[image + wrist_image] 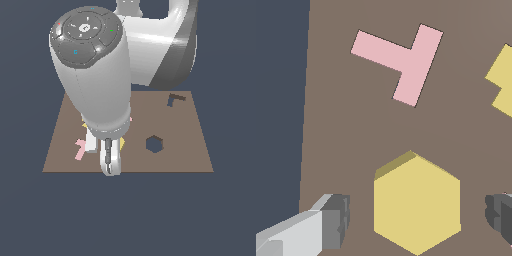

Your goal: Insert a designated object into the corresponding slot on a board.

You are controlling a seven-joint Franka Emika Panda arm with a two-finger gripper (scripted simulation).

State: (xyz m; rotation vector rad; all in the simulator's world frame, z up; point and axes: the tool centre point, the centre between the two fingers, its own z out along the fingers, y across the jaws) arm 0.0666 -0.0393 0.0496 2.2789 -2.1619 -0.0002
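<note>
The yellow hexagon piece (417, 202) lies flat on the brown board (341, 125), between my two fingertips. My gripper (416, 217) is open: one finger (331, 222) and the other finger (501, 215) each stand a small gap away from the hexagon's sides. In the exterior view the gripper (110, 162) is low over the board's (180, 160) front edge, and only a yellow sliver of the hexagon (122, 144) shows beside it. The dark hexagonal slot (154, 144) is open on the board, toward the exterior view's right of the gripper.
A pink T-like letter piece (403, 62) lies close to the hexagon, also visible as a pink piece (80, 149) in the exterior view. Part of a yellow notched piece (502, 80) shows at the frame edge. A dark L-shaped cut-out (175, 99) sits at the board's far right.
</note>
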